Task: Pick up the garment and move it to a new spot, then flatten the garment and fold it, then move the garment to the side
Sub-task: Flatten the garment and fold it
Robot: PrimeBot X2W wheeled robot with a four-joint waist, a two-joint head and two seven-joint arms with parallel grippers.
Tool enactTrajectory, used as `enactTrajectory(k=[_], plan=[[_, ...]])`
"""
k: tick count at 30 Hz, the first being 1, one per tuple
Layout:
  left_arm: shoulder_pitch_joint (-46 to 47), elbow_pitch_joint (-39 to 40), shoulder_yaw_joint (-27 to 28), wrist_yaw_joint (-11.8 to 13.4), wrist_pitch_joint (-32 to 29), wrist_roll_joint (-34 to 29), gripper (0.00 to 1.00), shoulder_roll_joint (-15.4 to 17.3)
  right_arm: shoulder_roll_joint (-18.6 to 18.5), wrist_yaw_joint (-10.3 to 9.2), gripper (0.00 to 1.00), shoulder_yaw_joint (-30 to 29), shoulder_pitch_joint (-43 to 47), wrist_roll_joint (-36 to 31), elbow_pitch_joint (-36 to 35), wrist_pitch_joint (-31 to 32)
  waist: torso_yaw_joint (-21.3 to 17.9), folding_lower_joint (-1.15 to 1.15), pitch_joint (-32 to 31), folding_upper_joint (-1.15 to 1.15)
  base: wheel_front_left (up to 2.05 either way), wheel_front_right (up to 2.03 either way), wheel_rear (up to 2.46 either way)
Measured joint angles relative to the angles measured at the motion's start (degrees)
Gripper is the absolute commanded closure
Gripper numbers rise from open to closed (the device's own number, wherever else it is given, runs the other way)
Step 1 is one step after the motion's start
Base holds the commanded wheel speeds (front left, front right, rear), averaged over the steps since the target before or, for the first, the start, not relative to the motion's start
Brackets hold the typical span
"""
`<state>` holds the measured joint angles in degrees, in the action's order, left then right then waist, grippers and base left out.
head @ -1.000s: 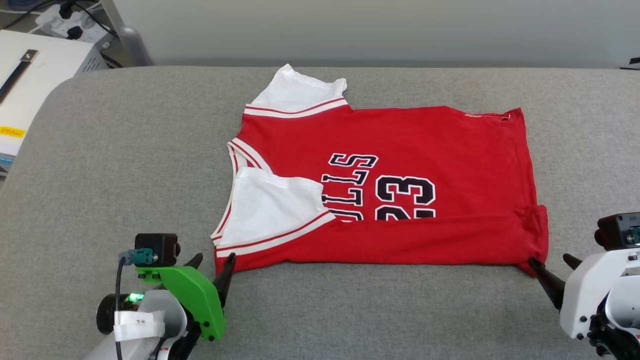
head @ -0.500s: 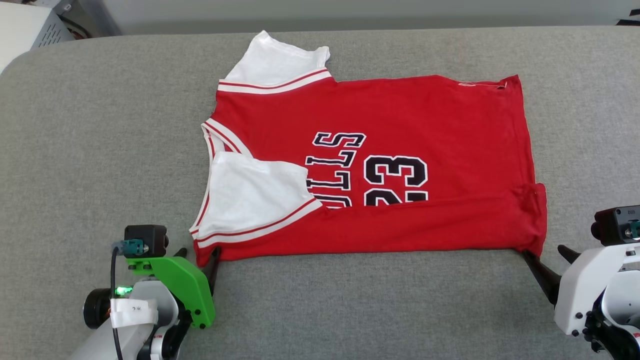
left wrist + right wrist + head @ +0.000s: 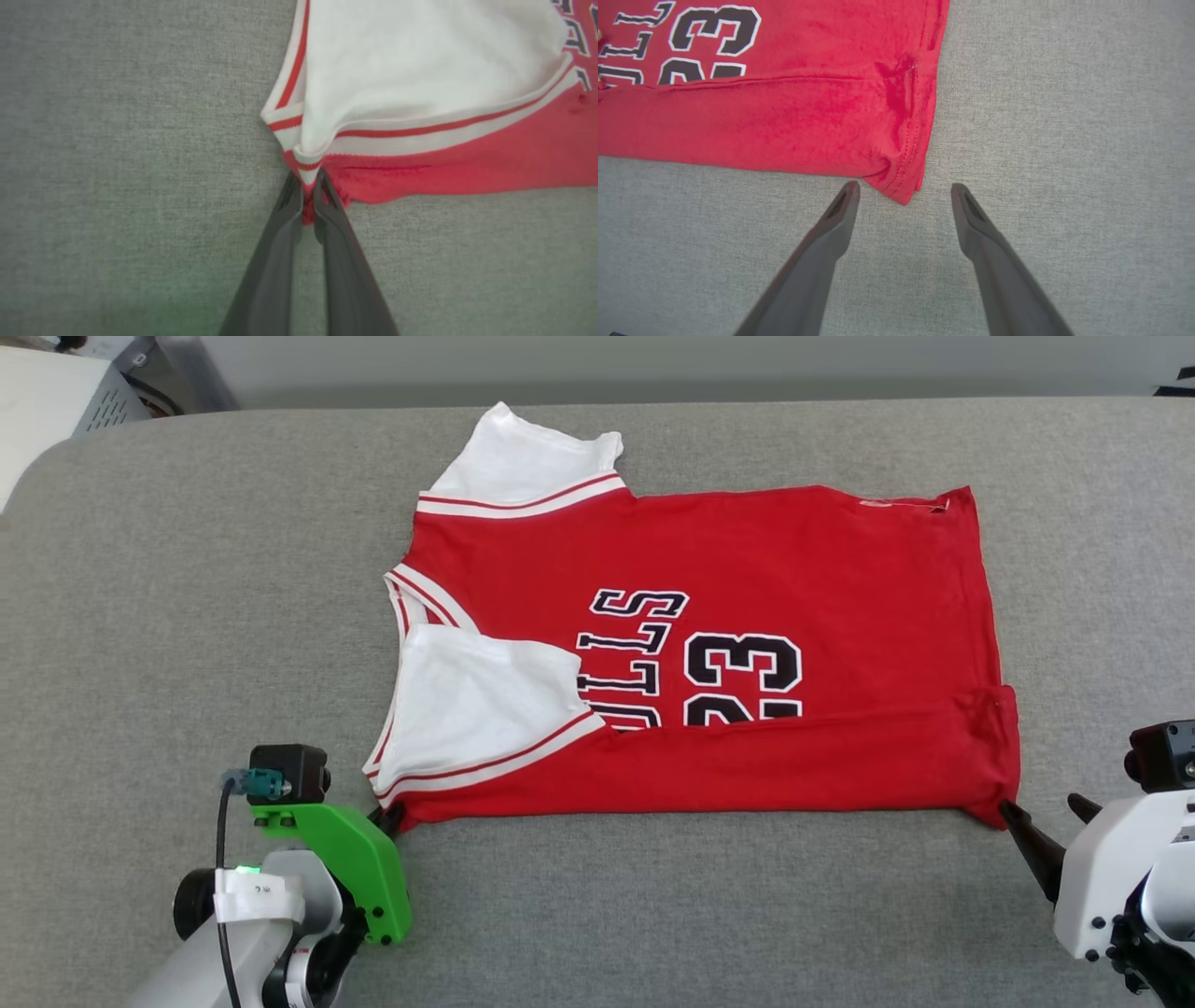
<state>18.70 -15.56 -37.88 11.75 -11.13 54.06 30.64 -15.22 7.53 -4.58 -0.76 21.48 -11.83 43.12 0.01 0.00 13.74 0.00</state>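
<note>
Red garment (image 3: 747,551) lies flat, corner pinched by left hand (image 3: 308,179) in its wrist view; right hand (image 3: 904,186) agape.

Robotics lab or test room, by the look of it. Broad work table (image 3: 187,616) wrapped in grey woven cloth, rounded at the corner, against a plain pale wall (image 3: 653,364). Far left, a white equipment case (image 3: 47,411) with vent slots beside a grey metal post (image 3: 191,373). Nearer, a green plastic bracket (image 3: 359,863) carrying a small black camera (image 3: 289,773) and loose cable.
</note>
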Motion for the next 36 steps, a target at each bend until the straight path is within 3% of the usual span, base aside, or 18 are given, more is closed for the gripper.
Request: enactTrajectory(k=[9, 14, 26, 27, 28, 29, 30, 36], plan=[[-1.93, 9.14, 0.09, -0.31, 1.01, 0.87, 1.0, 0.99, 1.94, 0.0, 0.0, -1.68, -1.56, -5.05, 5.2, -1.24, 2.54, 0.0, -1.81, 0.0, 0.0, 0.0, 0.0], [-1.94, 15.79, 0.73, 1.55, 1.08, 0.33, 1.0, 2.65, 4.02, 0.0, 0.0, -4.23, -4.46, -7.71, 10.6, -2.81, 3.88, 0.0, -0.93, 0.0, 0.0, 0.0, 0.0], [-1.97, 18.82, 0.67, 2.37, 1.08, -1.15, 1.0, 3.36, 5.3, 0.0, 0.0, -4.83, -7.08, -9.34, 16.57, -3.11, 4.69, 0.0, 1.21, 0.0, 0.0, 0.0, 0.0], [-1.97, 18.81, 0.64, 2.37, 1.08, -1.15, 1.0, 3.37, 5.28, 0.0, 0.04, -4.8, -7.2, -9.22, 16.77, -3.11, 4.71, 0.0, 1.32, 0.0, 0.0, 0.0, 0.0], [-1.97, 18.8, 0.59, 2.37, 1.08, -1.15, 1.0, 3.37, 5.26, 0.0, 0.5, -4.81, -7.42, -9.09, 17.0, -3.11, 4.74, 0.0, 1.46, 0.0, 0.0, 0.0, 0.0], [-1.97, 18.74, 0.58, 2.37, 1.08, -1.15, 1.0, 3.37, 5.25, 0.0, 0.87, -4.83, -7.68, -9.0, 17.2, -3.11, 4.76, 0.0, 1.57, 0.0, 0.0, 0.0, 0.0], [-1.97, 18.67, 0.58, 2.36, 1.08, -1.15, 1.0, 3.37, 5.2, 0.0, 1.0, -4.79, -7.83, -8.91, 17.4, -3.11, 4.78, 0.0, 1.66, 0.0, 0.0, 0.0, 0.0], [-1.97, 17.39, 0.25, 2.21, 1.08, -1.15, 1.0, 3.42, 4.5, 0.01, 1.0, -4.17, -8.32, -8.28, 19.08, -3.68, 4.86, 0.0, 1.25, 0.0, 0.0, 0.0, 0.0]])
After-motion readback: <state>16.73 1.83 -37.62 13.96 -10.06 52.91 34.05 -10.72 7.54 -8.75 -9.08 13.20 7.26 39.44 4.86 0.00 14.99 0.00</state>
